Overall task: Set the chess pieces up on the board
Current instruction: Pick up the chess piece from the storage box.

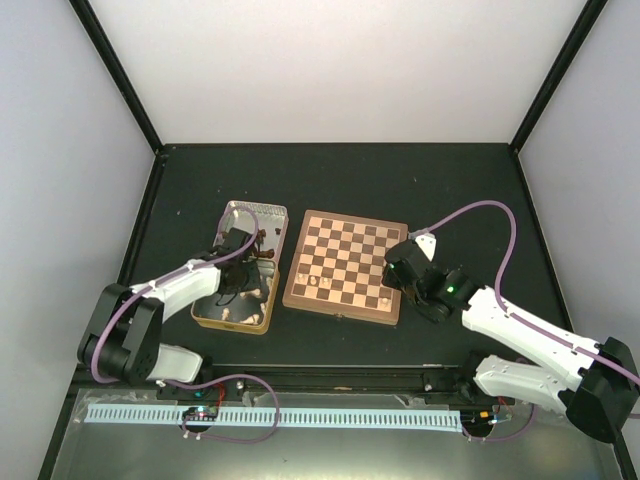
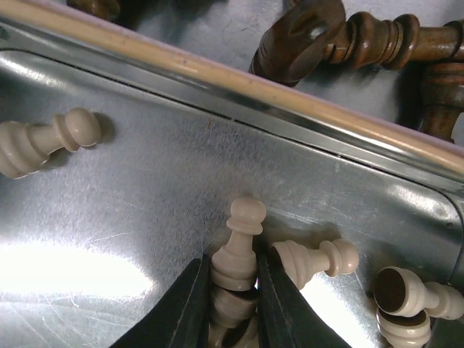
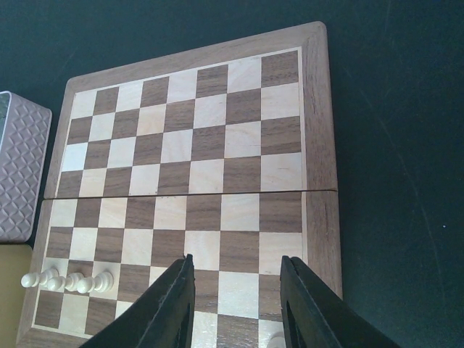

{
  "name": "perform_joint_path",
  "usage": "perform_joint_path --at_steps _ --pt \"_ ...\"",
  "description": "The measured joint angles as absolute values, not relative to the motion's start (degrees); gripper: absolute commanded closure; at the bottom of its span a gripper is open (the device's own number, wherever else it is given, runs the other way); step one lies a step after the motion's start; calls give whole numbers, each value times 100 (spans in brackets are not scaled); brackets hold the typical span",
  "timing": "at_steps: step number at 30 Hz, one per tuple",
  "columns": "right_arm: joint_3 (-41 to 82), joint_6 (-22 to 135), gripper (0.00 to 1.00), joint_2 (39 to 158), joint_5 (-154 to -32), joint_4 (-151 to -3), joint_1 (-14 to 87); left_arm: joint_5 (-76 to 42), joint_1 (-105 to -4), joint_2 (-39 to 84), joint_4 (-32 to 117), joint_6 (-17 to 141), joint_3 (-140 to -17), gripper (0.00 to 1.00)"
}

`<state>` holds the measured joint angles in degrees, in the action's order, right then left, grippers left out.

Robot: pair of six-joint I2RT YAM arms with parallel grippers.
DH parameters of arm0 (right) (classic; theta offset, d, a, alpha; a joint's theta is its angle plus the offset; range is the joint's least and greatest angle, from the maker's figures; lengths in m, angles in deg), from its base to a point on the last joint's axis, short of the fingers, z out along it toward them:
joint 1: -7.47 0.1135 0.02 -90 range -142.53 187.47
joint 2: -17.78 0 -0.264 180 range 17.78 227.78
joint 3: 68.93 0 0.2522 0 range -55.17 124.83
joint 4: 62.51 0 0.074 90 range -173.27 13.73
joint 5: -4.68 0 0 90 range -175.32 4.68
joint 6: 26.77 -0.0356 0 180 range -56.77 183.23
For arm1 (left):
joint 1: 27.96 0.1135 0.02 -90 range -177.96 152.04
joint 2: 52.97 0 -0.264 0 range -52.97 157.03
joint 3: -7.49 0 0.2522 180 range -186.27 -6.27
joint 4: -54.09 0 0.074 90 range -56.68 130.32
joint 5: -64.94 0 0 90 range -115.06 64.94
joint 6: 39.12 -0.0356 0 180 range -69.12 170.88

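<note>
**Left claw (image 2: 233, 293) pinches a cream pawn (image 2: 237, 250) in the tin tray (image 2: 145, 196); right claw (image 3: 235, 304) parted over the board (image 3: 196, 167)**

The left claw is almost closed. Its two black fingers (image 2: 181, 312) press on either side of the cream pawn, whose head sticks out just past the fingertips. The claw sits low inside the silver tin tray. Just to its right a second pawn (image 2: 315, 259) lies on its side, close beside the held one. Further right a tipped piece (image 2: 395, 290) shows its round base. Well off to the claw's left, a third pale piece (image 2: 43, 141) lies flat. Ahead of the claw, beyond the tray's wall, dark brown pieces (image 2: 348, 36) lie on their sides.

The right claw has its fingers apart with nothing between them, above the near edge of the board. A short row of cream pieces (image 3: 69, 281) stands on the board to this claw's left.
</note>
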<state>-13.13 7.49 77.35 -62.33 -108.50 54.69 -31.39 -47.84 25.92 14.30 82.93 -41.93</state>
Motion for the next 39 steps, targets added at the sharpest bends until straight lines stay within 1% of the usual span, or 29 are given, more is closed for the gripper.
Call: perform_joint_path --at_steps 2,7,11,15,19,22,26,32,39 --pt "-1311 751 65 7735 -6233 -10848 5469 -3121 -4780 2599 1430 8272 -4201 96" --pt "-1311 788 65 7735 -6273 -10830 5467 -3073 -4778 2391 1363 8259 -4123 97" --pt "-1311 1061 65 7735 -6599 -10583 5467 -3036 -4778 1587 1096 8256 -3998 97" --pt "-1293 1527 64 7847 -7385 -10052 5467 -2995 -4778 772 998 8263 -4000 96" --pt "-1234 1820 60 8255 -8441 -9315 5467 -2899 -4778 402 847 8315 -4009 96" --pt "-1219 1802 52 8627 -9217 -8633 5475 -2770 -4760 195 744 8394 -4027 97" --pt "-1195 1586 47 9184 -10063 -7654 5556 -2523 -4745 -140 681 8547 -4107 96" --pt "-974 875 39 9951 -10740 -6483 5803 -2068 -4708 -712 764 8691 -4147 96" --pt "-959 -543 32 10655 -11210 -4704 5948 -1668 -4703 -1458 1122 8718 -4140 96"
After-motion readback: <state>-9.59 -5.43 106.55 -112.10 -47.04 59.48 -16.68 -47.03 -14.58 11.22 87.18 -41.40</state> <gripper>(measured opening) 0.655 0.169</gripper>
